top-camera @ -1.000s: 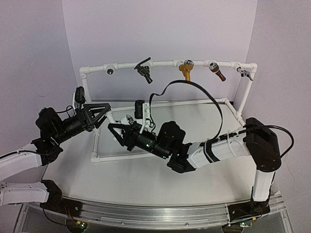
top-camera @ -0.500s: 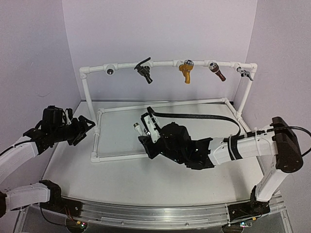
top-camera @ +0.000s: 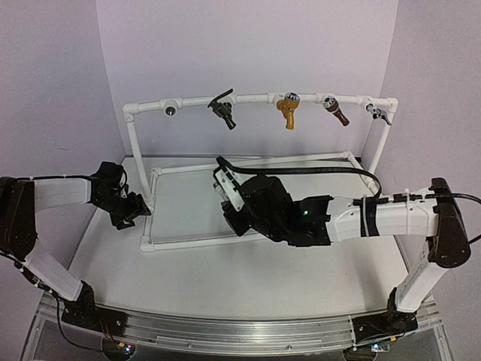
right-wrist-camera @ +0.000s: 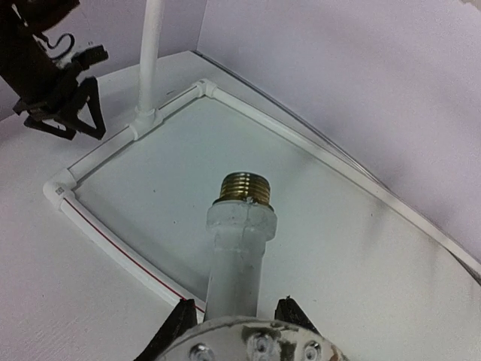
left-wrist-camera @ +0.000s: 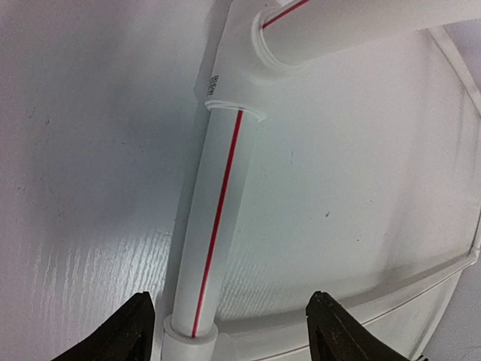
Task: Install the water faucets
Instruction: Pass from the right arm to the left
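The white faucet (right-wrist-camera: 240, 226) is a white plastic stem with a brass threaded end pointing away from the camera. My right gripper (right-wrist-camera: 237, 310) is shut on its base and holds it above the floor frame (top-camera: 225, 186). The black faucet (top-camera: 222, 108) with its thin lever sits on the top pipe (top-camera: 248, 98). A round socket (top-camera: 171, 110) shows to its left on that pipe. My left gripper (left-wrist-camera: 234, 331) is open and low over the frame's left rail (left-wrist-camera: 214, 226), a white pipe with a red stripe, holding nothing. In the top view it is at the frame's left side (top-camera: 129, 207).
A gold-yellow tap (top-camera: 288, 110), a brown tap (top-camera: 336, 111) and a small grey one (top-camera: 379, 113) hang on the top pipe. The white pipe frame (top-camera: 248, 159) lies on the table with uprights at both ends (top-camera: 134, 147). The right arm's black cable (top-camera: 316, 170) arcs over it.
The left gripper has drawn back from the right one, opened wider and dropped down to the frame's left rail. The right gripper has swung round with the white faucet toward the frame's middle.
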You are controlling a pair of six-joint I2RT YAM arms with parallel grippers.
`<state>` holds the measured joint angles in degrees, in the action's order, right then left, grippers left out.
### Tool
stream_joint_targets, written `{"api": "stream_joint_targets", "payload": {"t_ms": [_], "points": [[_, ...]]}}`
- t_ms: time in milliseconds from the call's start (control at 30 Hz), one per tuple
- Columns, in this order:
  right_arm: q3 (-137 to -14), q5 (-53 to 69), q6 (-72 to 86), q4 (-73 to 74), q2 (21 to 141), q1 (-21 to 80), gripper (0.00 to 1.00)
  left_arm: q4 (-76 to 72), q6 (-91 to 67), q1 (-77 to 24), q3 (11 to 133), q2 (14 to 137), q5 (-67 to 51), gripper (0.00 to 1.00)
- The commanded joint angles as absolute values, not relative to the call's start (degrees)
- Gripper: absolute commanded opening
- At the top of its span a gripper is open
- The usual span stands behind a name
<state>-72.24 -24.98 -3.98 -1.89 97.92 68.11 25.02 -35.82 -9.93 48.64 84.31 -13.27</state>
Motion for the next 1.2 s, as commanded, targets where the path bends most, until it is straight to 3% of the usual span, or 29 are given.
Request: {"api": "stream_joint_targets", "payload": {"t_ms": [0, 333, 567, 600, 767, 833, 933, 1000, 1100, 1167], "points": [[-79.16, -28.46, -10.98, 1.25, 99.77, 69.99, 0.00, 23.30, -31.99, -9.80, 51.84, 89.98, -11.71, 0.66], [-96.90, -34.78, -26.90, 9.31, 110.20, 70.66, 0.00, 15.11, -35.29, -12.17, 48.43, 97.85, -7.60, 0.48], [-110.96, -41.01, -32.17, 12.63, 119.27, 71.45, 0.00, 11.63, -36.15, -14.18, 45.73, 97.84, -10.27, 0.18], [-110.81, -38.56, -31.02, 13.40, 119.02, 71.46, 0.00, 11.57, -36.26, -14.17, 45.00, 97.09, -11.82, 0.21], [-100.86, -17.19, -20.61, 13.67, 110.83, 69.04, 0.00, 13.98, -37.38, -14.22, 41.97, 83.56, -16.27, 0.75], [-97.72, -6.68, -15.61, 13.52, 108.28, 67.00, 0.00, 18.39, -36.69, -14.15, 42.66, 75.75, -15.99, 0.86], [-94.04, 0.91, -12.40, 13.65, 106.49, 65.09, 0.00, 22.13, -35.68, -14.04, 44.38, 65.69, -21.61, 0.93], [-92.28, 3.15, -10.83, 12.32, 105.54, 64.25, 0.00, 18.14, -37.98, -14.05, 43.26, 60.40, -34.92, 0.96], [-88.97, 7.03, -9.37, 8.72, 103.79, 63.49, 0.00, -2.50, -52.15, -15.17, 38.12, 57.57, -53.34, 0.97], [-87.25, 9.85, -8.50, 5.51, 103.00, 63.30, 0.00, -14.84, -59.49, -17.50, 35.83, 57.55, -56.57, 0.97]]}}
